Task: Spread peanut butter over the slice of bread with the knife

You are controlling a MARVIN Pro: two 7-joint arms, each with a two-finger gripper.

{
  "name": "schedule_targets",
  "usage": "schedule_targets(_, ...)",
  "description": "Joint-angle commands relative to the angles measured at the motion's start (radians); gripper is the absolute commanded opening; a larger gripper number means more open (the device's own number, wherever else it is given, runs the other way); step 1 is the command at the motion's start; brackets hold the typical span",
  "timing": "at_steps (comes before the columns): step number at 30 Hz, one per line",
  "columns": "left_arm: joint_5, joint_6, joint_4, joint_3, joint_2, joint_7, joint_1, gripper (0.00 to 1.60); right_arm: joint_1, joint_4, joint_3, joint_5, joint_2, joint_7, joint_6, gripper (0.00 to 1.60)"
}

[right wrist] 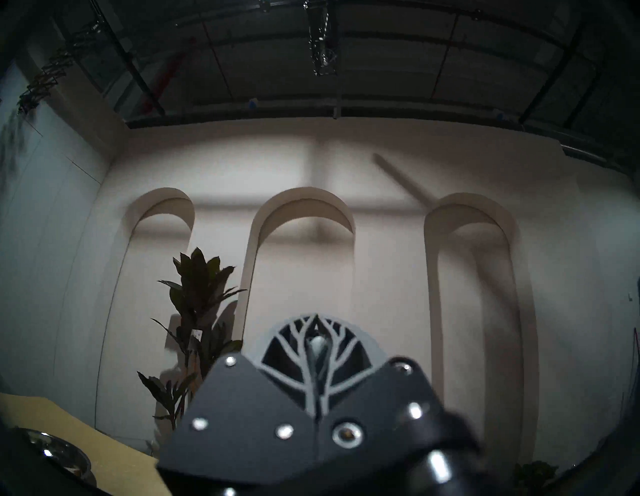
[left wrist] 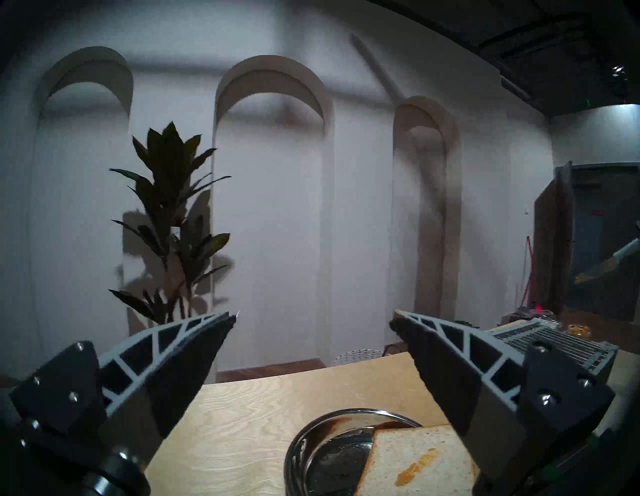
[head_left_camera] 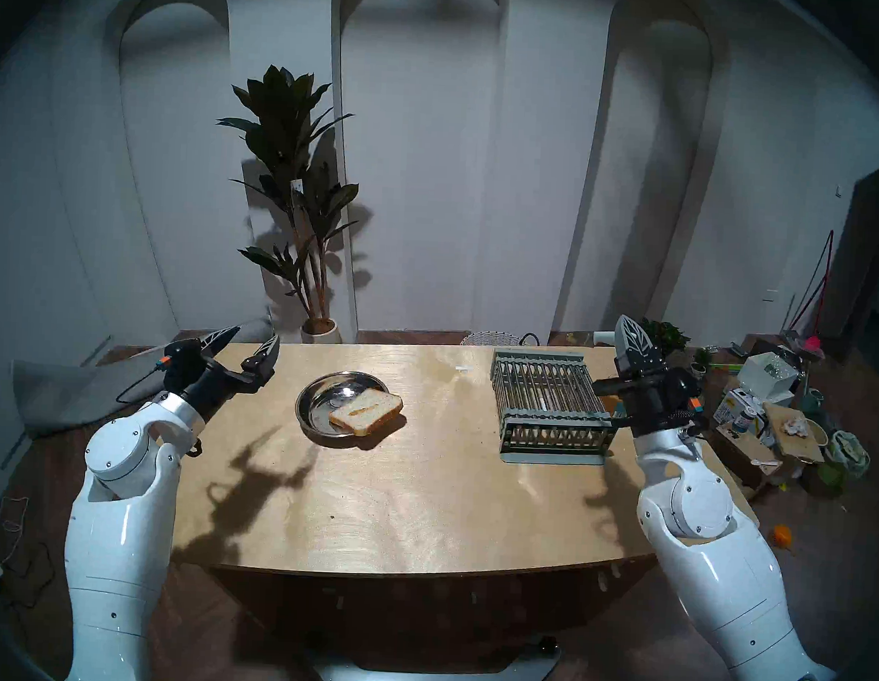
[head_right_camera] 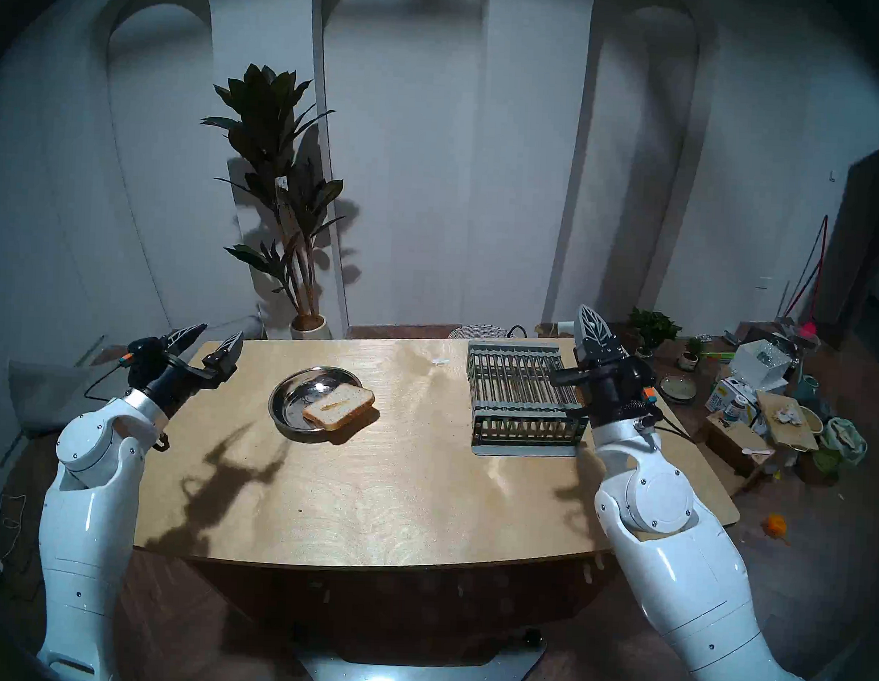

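The slice of bread (head_left_camera: 366, 411) (head_right_camera: 339, 404) lies half over the right rim of a steel plate (head_left_camera: 319, 402) at the table's middle left. A short tan peanut butter smear (left wrist: 415, 467) crosses its top. My left gripper (head_left_camera: 256, 335) (left wrist: 313, 315) hovers open and empty over the far left table corner, left of the plate. My right gripper (head_left_camera: 627, 318) (right wrist: 315, 317) points upward at the far right, shut on the knife (left wrist: 609, 265), which sticks out sideways with a tan-coated blade. A tan peanut butter jar (head_left_camera: 610, 403) peeks out between the rack and my right wrist.
A grey slatted rack (head_left_camera: 546, 392) stands at the table's right, close to my right wrist. A potted plant (head_left_camera: 292, 215) and a wicker basket (head_left_camera: 488, 338) stand behind the table. Boxes and clutter (head_left_camera: 766, 412) cover the floor to the right.
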Motion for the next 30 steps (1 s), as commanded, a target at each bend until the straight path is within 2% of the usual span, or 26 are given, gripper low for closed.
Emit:
schedule_targets(1, 0.087, -0.119, -0.030, 0.028, -0.031, 0.060, 0.002, 1.60, 0.039, 0.020, -0.002, 0.017, -0.029, -0.025, 0.014, 0.00)
schedule_targets(5, 0.098, -0.126, -0.017, 0.033, -0.032, 0.069, -0.006, 1.60, 0.045, 0.011, -0.006, 0.066, -0.025, -0.025, 0.072, 0.00)
schedule_targets(6, 0.107, -0.130, -0.013, 0.034, -0.031, 0.074, -0.006, 1.60, 0.048, 0.024, -0.010, 0.047, -0.024, -0.026, 0.062, 0.00)
schedule_targets(13, 0.104, -0.133, 0.000, 0.034, -0.041, 0.083, -0.003, 1.60, 0.065, 0.067, -0.040, 0.049, -0.033, -0.018, 0.080, 0.00)
schedule_targets(20, 0.106, -0.138, -0.001, 0.033, -0.048, 0.086, 0.002, 1.60, 0.110, 0.152, -0.083, 0.012, -0.044, -0.002, 0.049, 0.00)
schedule_targets(30, 0.099, -0.136, -0.010, 0.023, -0.057, 0.089, 0.012, 1.60, 0.131, 0.195, -0.105, 0.004, -0.058, 0.011, 0.031, 0.00)
